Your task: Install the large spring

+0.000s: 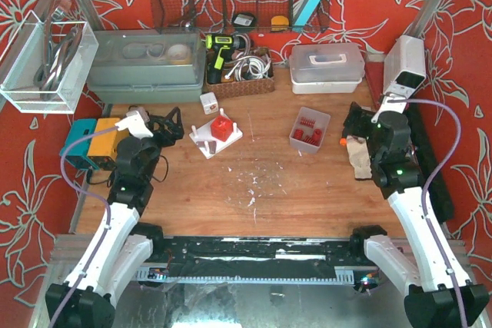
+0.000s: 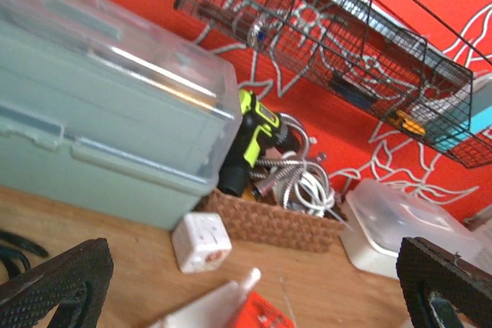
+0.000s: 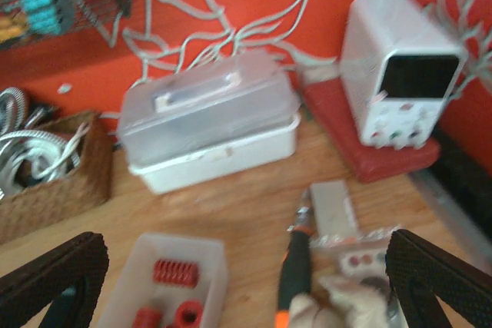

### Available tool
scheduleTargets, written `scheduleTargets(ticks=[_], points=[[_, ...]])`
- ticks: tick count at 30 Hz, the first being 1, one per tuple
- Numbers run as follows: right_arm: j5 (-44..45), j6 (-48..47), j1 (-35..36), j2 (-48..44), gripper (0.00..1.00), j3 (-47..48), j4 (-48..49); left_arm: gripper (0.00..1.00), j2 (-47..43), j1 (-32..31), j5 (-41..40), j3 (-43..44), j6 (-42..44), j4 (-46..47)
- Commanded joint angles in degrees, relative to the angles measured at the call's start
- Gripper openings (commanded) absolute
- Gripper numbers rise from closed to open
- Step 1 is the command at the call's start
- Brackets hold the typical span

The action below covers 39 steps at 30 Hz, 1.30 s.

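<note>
Several red springs (image 1: 309, 130) lie in a small clear tray (image 1: 323, 117) right of the table's middle. In the right wrist view one coil (image 3: 175, 272) lies on its side in that tray (image 3: 201, 245), with two others beside it. I cannot tell which is the large spring. A white fixture plate (image 1: 206, 144) carrying a red block (image 1: 223, 127) stands left of centre. Its edge (image 2: 204, 305) shows low in the left wrist view. My left gripper (image 1: 154, 134) (image 2: 254, 255) is open and empty, left of the fixture. My right gripper (image 1: 358, 122) (image 3: 246, 240) is open and empty, right of the tray.
At the back stand a grey-green bin (image 1: 146, 63), a wicker basket (image 1: 242, 74) of cables and a white lidded box (image 1: 327, 63). A white cube (image 1: 208, 102) sits behind the fixture. A screwdriver (image 3: 296, 266) lies by my right gripper. A power supply (image 1: 405, 63) stands far right.
</note>
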Motion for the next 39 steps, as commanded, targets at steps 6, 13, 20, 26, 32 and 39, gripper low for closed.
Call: scheduleTargets(ticks=[6, 13, 20, 26, 32, 39], points=[[-29.75, 14.37, 0.10, 3.47, 0.99, -3.20, -9.25, 1.00, -3.34, 0.03, 14.78, -3.78, -12.55, -7.97], [-24.37, 13.22, 9.77, 8.94, 0.99, -1.39, -11.70, 1.00, 5.37, -2.32, 23.09, -3.65, -11.78, -7.44], [-13.53, 6.49, 25.09, 14.63, 0.99, 0.79, -10.57, 1.00, 13.18, -13.95, 8.80, 3.02, -3.08, -11.82], [-10.59, 0.85, 29.81, 13.24, 0.99, -5.06, -3.85, 0.96, 21.21, -17.81, 0.03, 7.89, 6.85, -11.62], [-3.62, -1.12, 31.61, 12.32, 0.99, -8.93, -0.54, 0.89, 32.80, -18.35, -0.17, 14.33, 17.39, -10.78], [-4.05, -1.03, 32.34, 7.44, 0.99, -13.59, 5.57, 0.83, 40.59, -19.22, -2.41, 22.11, 23.72, -17.36]])
